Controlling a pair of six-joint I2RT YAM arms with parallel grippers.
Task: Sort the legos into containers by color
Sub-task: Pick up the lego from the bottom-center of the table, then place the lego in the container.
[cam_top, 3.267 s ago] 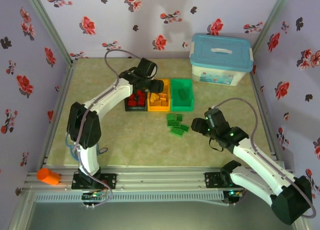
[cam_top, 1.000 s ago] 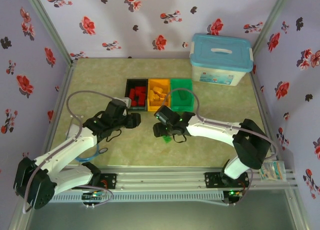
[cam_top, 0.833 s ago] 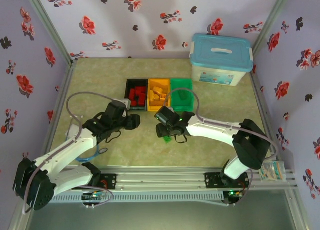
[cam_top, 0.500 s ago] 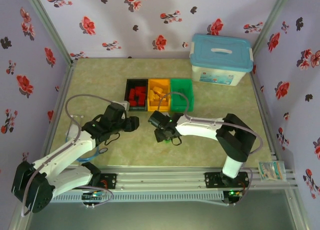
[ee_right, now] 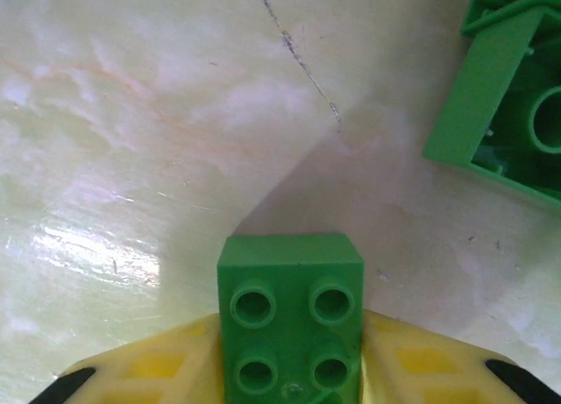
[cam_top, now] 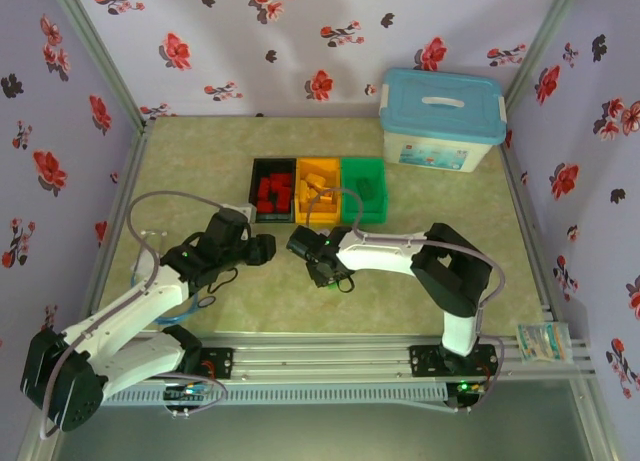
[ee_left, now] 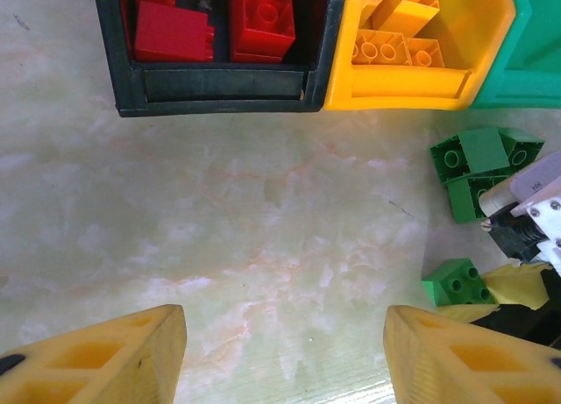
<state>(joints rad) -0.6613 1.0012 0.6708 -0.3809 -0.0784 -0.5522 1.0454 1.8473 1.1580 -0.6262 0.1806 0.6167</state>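
Three bins [ee_left: 219, 87], two arms [cam_top: 130, 301], one box [cam_top: 440, 131]

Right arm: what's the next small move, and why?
Probably a short straight lift. The right gripper has its fingers against both sides of a green brick that appears to rest on the table. Another green brick lies close by, so rising first should clear it before heading to the green bin.

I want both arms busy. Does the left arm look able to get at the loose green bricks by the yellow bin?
Probably not cleanly. Bare table lies between the left tool and the loose green bricks, but the right tool sits beside them gripping a green brick, risking a clash.
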